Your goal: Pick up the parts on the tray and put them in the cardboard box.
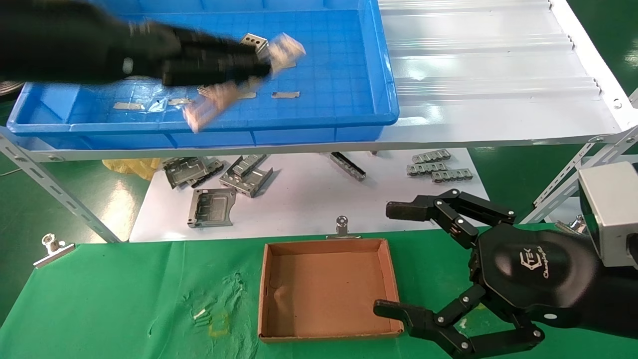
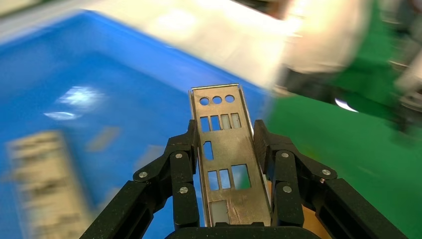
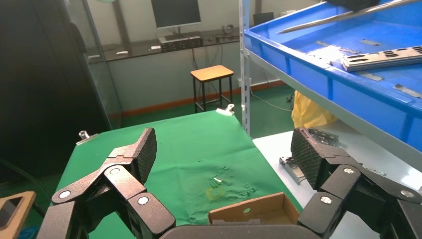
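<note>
My left gripper (image 1: 256, 65) is above the blue tray (image 1: 339, 75), shut on a silver plate (image 1: 286, 47) punched with square and round cut-outs. In the left wrist view the plate (image 2: 224, 164) stands between the fingers of the left gripper (image 2: 225, 132), over the tray (image 2: 59, 64). Another plate (image 3: 383, 57) lies on the floor of the tray (image 3: 298, 59); its end shows behind the left gripper (image 1: 253, 42). The brown cardboard box (image 1: 324, 289) is empty on the green cloth. My right gripper (image 1: 393, 258) is open and empty beside the box's right wall, also in its wrist view (image 3: 225, 152).
Grey tape strips (image 1: 285, 94) lie on the tray floor. Folded grey brackets (image 1: 209, 207) lie on the white lower shelf (image 1: 309, 209). A white corrugated panel (image 1: 488, 75) is right of the tray. Metal clips (image 1: 342, 225) hold the green cloth (image 1: 124, 299).
</note>
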